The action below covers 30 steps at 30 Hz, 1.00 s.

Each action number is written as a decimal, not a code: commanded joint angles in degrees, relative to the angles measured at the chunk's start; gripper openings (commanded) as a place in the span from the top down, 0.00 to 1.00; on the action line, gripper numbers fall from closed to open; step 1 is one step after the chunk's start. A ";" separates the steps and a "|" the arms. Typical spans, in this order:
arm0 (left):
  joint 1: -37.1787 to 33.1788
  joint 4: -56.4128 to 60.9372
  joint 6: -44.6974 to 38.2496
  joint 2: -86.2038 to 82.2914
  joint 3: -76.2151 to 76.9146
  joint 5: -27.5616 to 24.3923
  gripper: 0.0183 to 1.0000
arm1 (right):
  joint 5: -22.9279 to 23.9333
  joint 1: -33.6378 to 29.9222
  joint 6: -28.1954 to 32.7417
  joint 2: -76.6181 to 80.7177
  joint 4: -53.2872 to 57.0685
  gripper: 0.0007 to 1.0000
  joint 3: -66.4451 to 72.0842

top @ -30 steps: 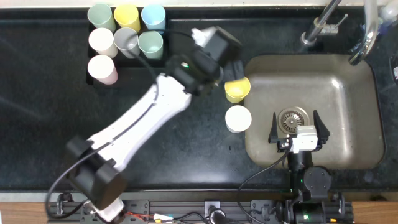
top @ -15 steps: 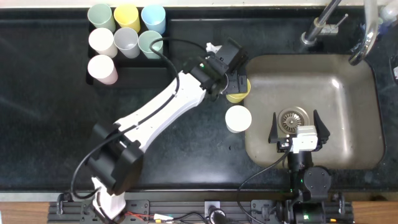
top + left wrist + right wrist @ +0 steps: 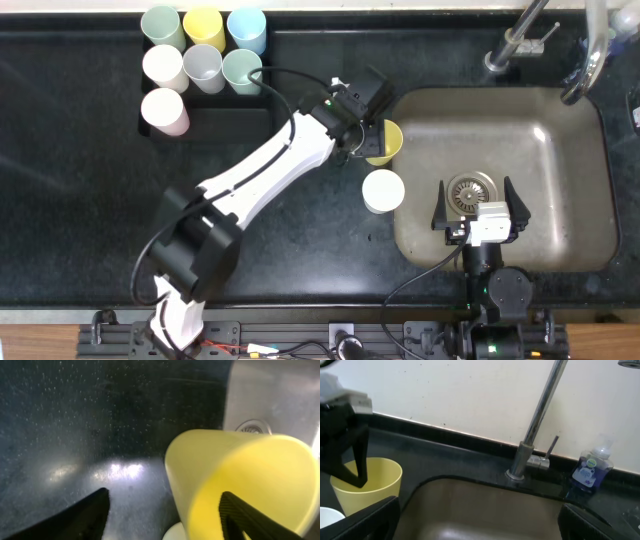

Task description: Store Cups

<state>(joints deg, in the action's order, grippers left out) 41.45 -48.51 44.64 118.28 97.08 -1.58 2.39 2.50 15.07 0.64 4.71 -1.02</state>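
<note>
Over the sink (image 3: 560, 150), near its drain, the right gripper (image 3: 476, 200) hangs with its jaws open and holding nothing, and just at the sink's left rim a white cup (image 3: 383, 190) stands on the counter (image 3: 80, 200). A little farther along the same rim stands the yellow cup (image 3: 387, 145), upright, and the left gripper (image 3: 372, 135) has its jaws open across the cup's wall, one finger inside and one outside. Well to the left of the sink, at the counter's back, a black tray (image 3: 225, 115) holds seven more cups (image 3: 204, 65).
</note>
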 commanded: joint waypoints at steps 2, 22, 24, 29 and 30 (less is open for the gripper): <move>-0.81 0.66 -0.74 1.09 0.94 -0.70 0.87 | -0.02 0.00 0.00 -0.44 -0.28 0.00 0.74; -21.99 -17.11 5.64 -13.81 7.26 11.37 0.98 | 0.00 0.00 0.00 -0.44 -0.28 0.00 0.74; -26.67 -19.89 6.08 -13.64 7.13 10.56 0.98 | 0.00 0.00 0.00 -0.44 -0.28 0.00 0.74; -35.26 -25.77 6.23 -12.70 7.13 6.84 0.98 | 0.00 0.00 0.00 -0.44 -0.28 0.00 0.74; -36.09 -26.29 6.23 -12.50 6.91 6.54 0.98 | 0.00 0.00 0.00 -0.44 -0.28 0.00 0.74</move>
<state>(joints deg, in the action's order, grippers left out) 7.05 -73.82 49.60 105.30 103.96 7.09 2.37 2.50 15.11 0.64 4.73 -1.02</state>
